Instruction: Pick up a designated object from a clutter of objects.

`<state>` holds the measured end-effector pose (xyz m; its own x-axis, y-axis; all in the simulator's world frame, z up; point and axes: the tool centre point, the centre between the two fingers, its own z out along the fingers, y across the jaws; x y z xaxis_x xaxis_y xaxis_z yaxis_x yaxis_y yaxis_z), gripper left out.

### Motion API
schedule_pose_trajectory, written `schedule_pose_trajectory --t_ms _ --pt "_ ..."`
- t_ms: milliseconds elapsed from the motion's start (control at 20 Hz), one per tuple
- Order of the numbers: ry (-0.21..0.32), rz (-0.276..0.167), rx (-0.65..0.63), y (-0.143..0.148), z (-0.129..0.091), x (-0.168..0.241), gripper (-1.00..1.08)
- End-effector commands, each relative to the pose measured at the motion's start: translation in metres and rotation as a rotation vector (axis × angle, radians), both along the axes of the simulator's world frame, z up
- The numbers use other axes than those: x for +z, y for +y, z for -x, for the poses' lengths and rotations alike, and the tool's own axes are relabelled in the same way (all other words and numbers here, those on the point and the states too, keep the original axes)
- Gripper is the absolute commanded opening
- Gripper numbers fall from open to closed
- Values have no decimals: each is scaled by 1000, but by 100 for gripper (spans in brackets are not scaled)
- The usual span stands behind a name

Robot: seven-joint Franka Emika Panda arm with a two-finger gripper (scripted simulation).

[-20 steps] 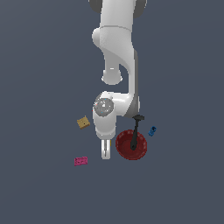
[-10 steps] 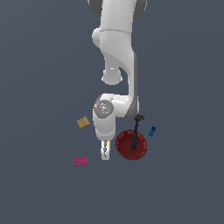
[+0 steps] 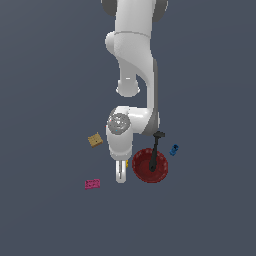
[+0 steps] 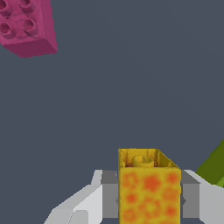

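Observation:
The designated object, a small orange-yellow brick [image 4: 148, 183] with one stud on top, sits between my gripper's [image 4: 149, 199] grey fingers [image 4: 110, 197], and both pads press its sides. In the exterior view the gripper [image 3: 120, 176] points down at the floor, just off the dark red bowl [image 3: 150, 166] on the exterior view's left. The hand mostly hides the brick there. The rest of the clutter lies around it.
A pink studded brick [image 3: 92, 184] [image 4: 27, 26] lies to the exterior view's left of the gripper, with a tan block [image 3: 95, 140] farther back. A black hammer [image 3: 155, 147] leans over the bowl, with a blue piece [image 3: 173, 149] beside it. A green piece [image 4: 214, 168] lies close to one finger.
The fingers stood apart a second ago and have come together on the orange-yellow brick. The arm has stayed in place.

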<state>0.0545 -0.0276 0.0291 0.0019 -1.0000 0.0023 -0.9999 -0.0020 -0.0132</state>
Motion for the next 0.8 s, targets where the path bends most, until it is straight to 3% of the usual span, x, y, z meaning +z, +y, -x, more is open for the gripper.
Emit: schedule_pose_trajectory --t_ms 0,350,750 --pt "-1 0 1 4 -2 7 -100" --pt "1 0 1 25 -10 49 -100" --pt "3 1 1 62 -24 126 -100"
